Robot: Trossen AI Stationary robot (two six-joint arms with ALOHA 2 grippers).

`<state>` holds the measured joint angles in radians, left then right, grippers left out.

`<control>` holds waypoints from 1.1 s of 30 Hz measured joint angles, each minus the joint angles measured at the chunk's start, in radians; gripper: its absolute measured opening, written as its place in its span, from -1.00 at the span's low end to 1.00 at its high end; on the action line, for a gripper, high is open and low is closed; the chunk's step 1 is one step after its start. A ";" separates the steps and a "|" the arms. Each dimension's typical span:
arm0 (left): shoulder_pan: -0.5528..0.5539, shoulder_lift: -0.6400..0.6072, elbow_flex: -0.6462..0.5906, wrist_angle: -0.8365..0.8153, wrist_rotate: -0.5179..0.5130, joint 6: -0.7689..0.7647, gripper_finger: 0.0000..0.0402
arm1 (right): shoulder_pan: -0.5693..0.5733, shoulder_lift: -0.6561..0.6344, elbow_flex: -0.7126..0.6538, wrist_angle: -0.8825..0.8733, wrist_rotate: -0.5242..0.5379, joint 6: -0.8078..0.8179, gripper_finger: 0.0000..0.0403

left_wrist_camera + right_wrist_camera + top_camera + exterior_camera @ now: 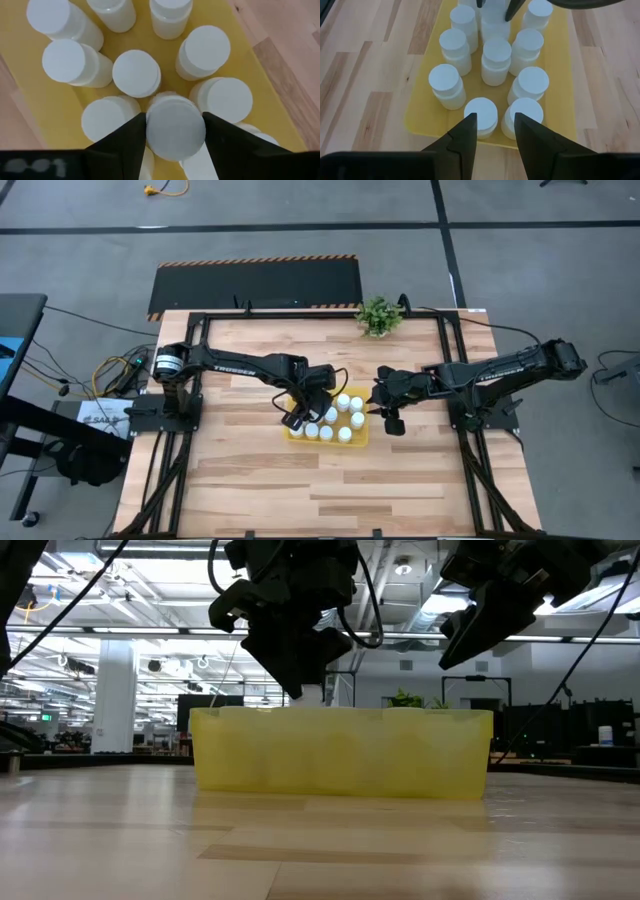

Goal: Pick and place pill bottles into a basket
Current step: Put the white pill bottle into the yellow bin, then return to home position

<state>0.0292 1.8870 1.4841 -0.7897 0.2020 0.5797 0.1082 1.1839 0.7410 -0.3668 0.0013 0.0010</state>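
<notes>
The yellow basket (361, 442) lies at the table's middle and holds several white pill bottles (495, 60) standing upright on their bottoms. My left gripper (303, 412) is over the basket's left part, shut on one pill bottle (175, 131); in the low view the bottle's white top (312, 694) shows just above the basket's wall (340, 750). My right gripper (388, 410) hangs open and empty above the basket's right end; its fingers (467, 135) touch nothing. My left gripper pinches the pill bottle's cap end (150, 131) between its two fingers, one on each side. The fingers come from above, pointing down. The bottle stands upright, its cap higher than its neighbours' caps; the other bottles hide whether its bottom rests on the basket's floor.
A small green potted plant (378, 315) stands at the table's far edge, right of the middle. A black mat (255, 285) lies beyond the far edge. Bare wood stretches in front of the basket (320, 490) and to its left.
</notes>
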 joint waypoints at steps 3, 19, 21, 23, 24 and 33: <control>0.000 0.000 0.000 0.001 0.000 0.000 -0.06 | 0.000 0.000 0.000 0.000 0.000 0.000 -0.38; -0.001 0.000 0.047 -0.047 -0.011 0.016 -0.03 | 0.000 0.000 0.000 0.002 0.000 0.000 -0.38; -0.001 0.000 0.078 -0.087 -0.026 0.018 -0.03 | 0.000 0.000 0.000 0.012 0.000 0.000 -0.38; 0.003 0.000 0.114 -0.144 -0.041 0.018 -0.03 | 0.000 0.000 0.000 0.023 0.000 -0.001 -0.38; 0.005 0.000 0.133 -0.173 -0.048 0.016 -0.03 | 0.000 0.000 0.004 0.021 0.000 -0.004 -0.38; 0.014 -0.001 0.351 -0.528 -0.197 -0.124 -0.03 | -0.006 0.000 0.108 0.024 -0.001 -0.133 -0.38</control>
<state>0.0429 1.8862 1.8349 -1.3172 0.0053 0.4560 0.1021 1.1839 0.8488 -0.3432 0.0006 -0.1318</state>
